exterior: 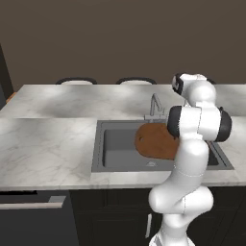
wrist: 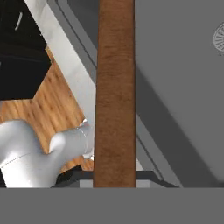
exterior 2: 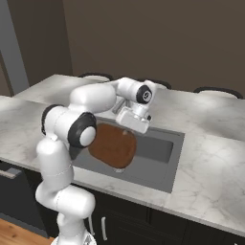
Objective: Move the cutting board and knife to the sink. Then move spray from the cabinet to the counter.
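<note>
Rising from the lower right of the left base view, bending at a dark elbow near centre right, then folding forward and down over the sink (exterior: 113, 149) — white arm with the wrist cocked above the basin. Seen in the right base view from lower left, reaching across to the centre of the frame, hand angled downward at the gripper (exterior 2: 128, 130) just over the sink's far edge. Clamped shut on the cutting board (exterior 2: 112, 146), jaws closed on its upper edge as far as the frames show; fingertips themselves hidden behind the hand and board. Held tilted, nearly on edge, with the reddish-brown face turned toward the right base camera and the lower rounded end down inside the basin at centre frame. Appearing in the left base view as a brown oval at centre right, partly behind the forearm, below the thin silver faucet (exterior: 154, 106). Running in the hand view as a vertical brown band through the middle of the frame — the board's narrow edge — with grey sink floor to the right and a drain (wrist: 218, 38) at the upper right corner. Surrounded by the marble counter (exterior: 43, 149) on all sides, dark drawers beneath along the bottom of both base views.
</note>
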